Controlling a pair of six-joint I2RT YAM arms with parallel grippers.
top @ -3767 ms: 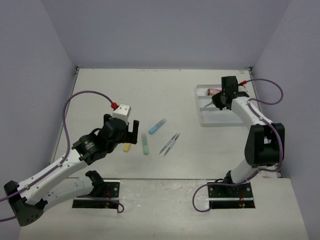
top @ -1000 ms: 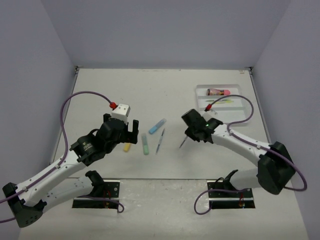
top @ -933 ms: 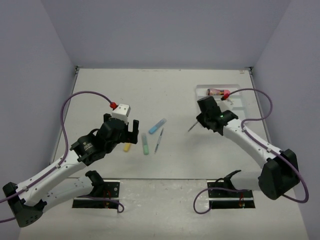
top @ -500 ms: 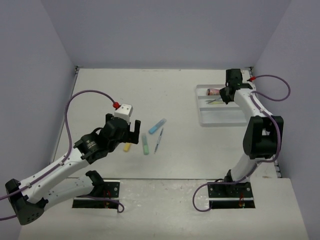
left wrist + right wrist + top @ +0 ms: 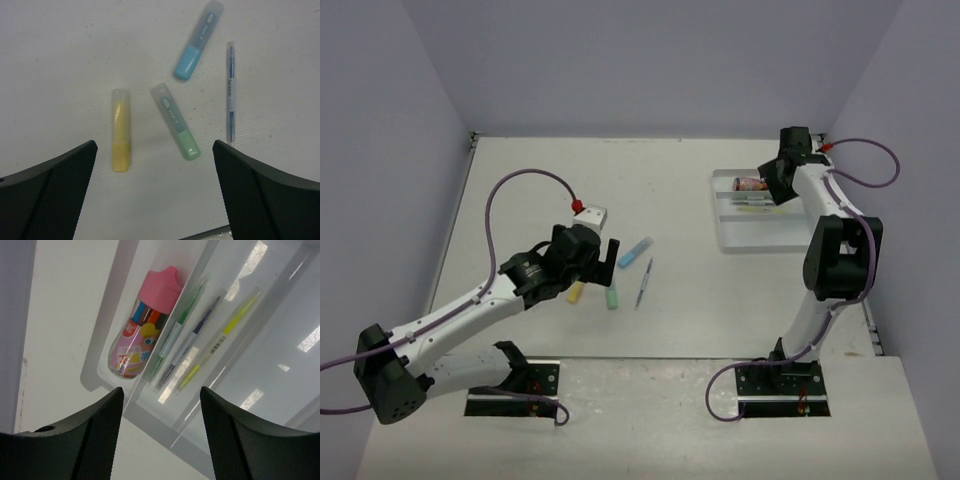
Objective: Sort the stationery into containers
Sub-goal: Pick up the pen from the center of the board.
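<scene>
1. Top external view, loose items. The left gripper (image 5: 602,258) hovers low over the table (image 5: 520,180), left of centre. Four pieces lie under and just right of it: the yellow marker (image 5: 576,292), green marker (image 5: 612,297), light-blue marker (image 5: 634,251) and grey pen (image 5: 644,282). All are unsorted and well apart from the tray (image 5: 740,240) at the far right.

2. Top external view, tray. The right gripper (image 5: 768,188) hangs above the tray's far-left corner, where the pink tube (image 5: 752,184) lies. We judge that each arm serves its own side of the table.

3. Left wrist view.
   - The jaws are spread wide and hold nothing.
   - The yellow marker (image 5: 120,132) and green marker (image 5: 176,122) lie apart from each other in the gap between the fingers (image 5: 50,195).
   - The light-blue marker (image 5: 197,42) and grey pen (image 5: 230,92) lie farther out.
   - We judge that the wide opening prepares a descent onto one stubby marker. We cannot tell which one.

4. Right wrist view.
   - The jaws are parted and empty above the tray.
   - The pink tube lies alone in the outer compartment.
   - Three thin pens, among them the yellow-green pen (image 5: 220,337), lie side by side lengthways in what appears to be the next compartment.
   - We judge that the sort goes by kind, which leaves the third compartment for the markers.
</scene>
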